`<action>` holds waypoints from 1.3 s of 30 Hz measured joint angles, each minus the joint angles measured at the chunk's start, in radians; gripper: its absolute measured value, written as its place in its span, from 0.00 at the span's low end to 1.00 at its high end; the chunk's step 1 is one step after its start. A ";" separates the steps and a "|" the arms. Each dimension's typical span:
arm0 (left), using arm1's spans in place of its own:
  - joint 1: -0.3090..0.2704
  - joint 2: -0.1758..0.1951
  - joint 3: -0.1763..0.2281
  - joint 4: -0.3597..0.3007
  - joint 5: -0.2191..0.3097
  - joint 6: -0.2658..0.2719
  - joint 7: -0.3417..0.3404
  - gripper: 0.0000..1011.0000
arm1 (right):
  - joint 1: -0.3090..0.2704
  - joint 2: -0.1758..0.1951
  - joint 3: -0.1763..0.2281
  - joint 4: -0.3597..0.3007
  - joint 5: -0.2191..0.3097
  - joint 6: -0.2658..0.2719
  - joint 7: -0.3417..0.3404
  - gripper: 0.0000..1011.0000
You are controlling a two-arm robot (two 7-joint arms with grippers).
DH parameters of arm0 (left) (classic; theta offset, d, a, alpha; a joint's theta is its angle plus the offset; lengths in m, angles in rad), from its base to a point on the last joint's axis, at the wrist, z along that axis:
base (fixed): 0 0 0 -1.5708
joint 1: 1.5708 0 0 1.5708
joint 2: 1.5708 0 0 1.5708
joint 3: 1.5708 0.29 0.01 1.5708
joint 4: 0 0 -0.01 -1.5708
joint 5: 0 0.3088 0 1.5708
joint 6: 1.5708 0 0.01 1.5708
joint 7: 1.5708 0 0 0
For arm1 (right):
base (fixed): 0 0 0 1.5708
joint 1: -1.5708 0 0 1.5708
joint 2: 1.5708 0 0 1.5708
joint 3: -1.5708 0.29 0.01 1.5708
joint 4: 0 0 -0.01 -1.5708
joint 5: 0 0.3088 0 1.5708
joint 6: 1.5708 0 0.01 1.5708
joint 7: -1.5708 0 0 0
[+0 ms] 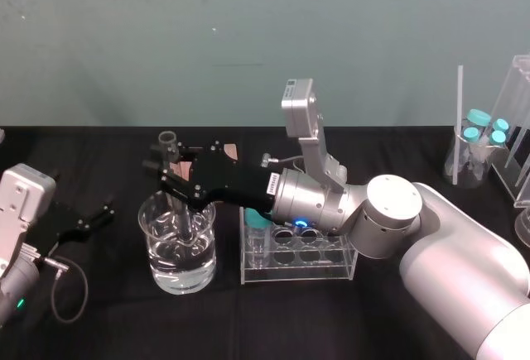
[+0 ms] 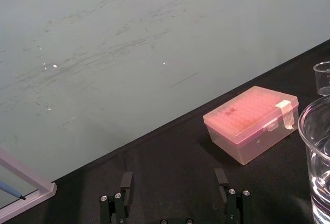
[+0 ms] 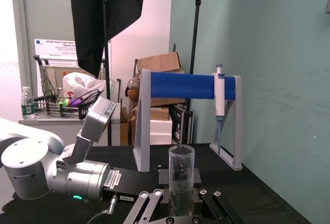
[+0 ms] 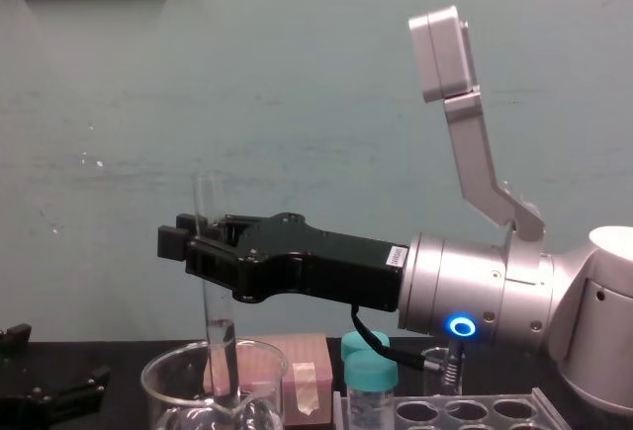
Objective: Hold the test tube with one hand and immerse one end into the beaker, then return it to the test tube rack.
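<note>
One test tube (image 4: 211,252) is your concern here. It stands nearly upright with a slight lean, its rounded lower end down inside the beaker (image 1: 184,262) and its open mouth well above the rim. From the chest view I judge the tip has reached the clear liquid, so the dipping step looks to be in hand or just met.

Your right end effector (image 4: 193,244) is pinching the tube around its upper part, fingers closed on the glass from either side. That grip height makes sense: it leaves the lower part free to enter the beaker while the black fingers stay above the rim and dry. The arm reaches in level from the right, crossing over the test tube rack (image 1: 300,267), which sits just beside the beaker on the bench (image 1: 108,320). That closeness keeps the return trip short.

When you go back, lift straight up until the tip clears the rim, because a sideways pull could knock glass against glass. The rack's front holes look free. Teal-capped vials (image 4: 371,373) stand at its near end under the wrist, so choose a hole away from them.

Your left end effector (image 1: 104,215) rests low at the bench's left, fingers spread and holding nothing, well apart from the beaker.
</note>
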 joint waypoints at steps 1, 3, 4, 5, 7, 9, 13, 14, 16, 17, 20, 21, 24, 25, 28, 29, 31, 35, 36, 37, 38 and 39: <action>0.000 0.000 0.000 0.000 0.000 0.000 0.000 0.99 | 0.000 -0.001 0.000 0.002 0.000 -0.001 0.001 0.24; 0.000 0.000 0.000 0.000 0.000 0.000 0.000 0.99 | 0.000 -0.003 0.001 0.007 -0.001 -0.004 0.004 0.24; 0.000 0.000 0.000 0.000 0.000 0.000 0.000 0.99 | 0.000 -0.004 0.002 0.009 -0.002 -0.005 0.005 0.24; 0.000 0.000 0.000 0.000 0.000 0.000 0.000 0.99 | 0.000 -0.005 0.002 0.010 -0.002 -0.005 0.006 0.24; 0.000 0.000 0.000 0.000 0.000 0.000 0.000 0.99 | -0.001 -0.006 0.003 0.013 -0.003 -0.006 0.006 0.24; 0.000 0.000 0.000 0.000 0.000 0.000 0.000 0.99 | -0.002 -0.006 0.005 0.015 -0.004 -0.007 0.007 0.24; 0.000 0.000 0.000 0.000 0.000 0.000 0.000 0.99 | -0.002 -0.008 0.007 0.024 -0.007 -0.010 0.009 0.24; 0.000 0.000 0.000 0.000 0.000 0.000 0.000 0.99 | -0.002 -0.009 0.007 0.026 -0.008 -0.010 0.009 0.24; 0.000 0.000 0.000 0.000 0.000 0.000 0.000 0.99 | -0.002 -0.010 0.008 0.031 -0.010 -0.011 0.010 0.24; 0.000 0.000 0.000 0.000 0.000 0.000 0.000 0.99 | -0.002 -0.010 0.009 0.032 -0.011 -0.012 0.010 0.24; 0.000 0.000 0.000 0.000 0.000 0.000 0.000 0.99 | -0.002 -0.011 0.010 0.037 -0.013 -0.012 0.011 0.24; 0.000 0.000 0.000 0.000 0.000 0.000 0.000 0.99 | -0.002 -0.012 0.010 0.039 -0.013 -0.013 0.012 0.24; 0.000 0.000 0.000 0.000 0.000 0.000 0.000 0.99 | -0.001 -0.014 0.010 0.043 -0.016 -0.013 0.013 0.24; 0.000 0.000 0.000 0.000 0.000 0.000 0.000 0.99 | 0.000 -0.014 0.010 0.044 -0.017 -0.013 0.013 0.24; 0.000 0.000 0.000 0.000 0.000 0.000 0.000 0.99 | 0.001 -0.016 0.011 0.047 -0.021 -0.013 0.012 0.24; 0.000 0.000 0.000 0.000 0.000 0.000 0.000 0.99 | 0.002 -0.017 0.011 0.049 -0.023 -0.013 0.012 0.24; 0.000 0.000 0.000 0.000 0.000 0.000 0.000 0.99 | 0.002 -0.018 0.011 0.049 -0.025 -0.013 0.011 0.24; 0.000 0.000 0.000 0.000 0.000 0.000 0.000 0.99 | 0.004 -0.021 0.011 0.054 -0.032 -0.014 0.006 0.24; 0.000 0.000 0.000 0.000 0.000 0.000 0.000 0.99 | 0.004 -0.021 0.011 0.054 -0.034 -0.014 0.005 0.24; 0.000 0.000 0.000 0.000 0.000 0.000 0.000 0.99 | 0.004 -0.021 0.011 0.055 -0.035 -0.014 0.004 0.24; 0.000 0.000 0.000 0.000 0.000 0.000 0.000 0.99 | 0.004 -0.022 0.011 0.055 -0.035 -0.014 0.003 0.24; 0.000 0.000 0.000 0.000 0.000 0.000 0.000 0.99 | 0.004 -0.022 0.011 0.055 -0.035 -0.014 0.003 0.24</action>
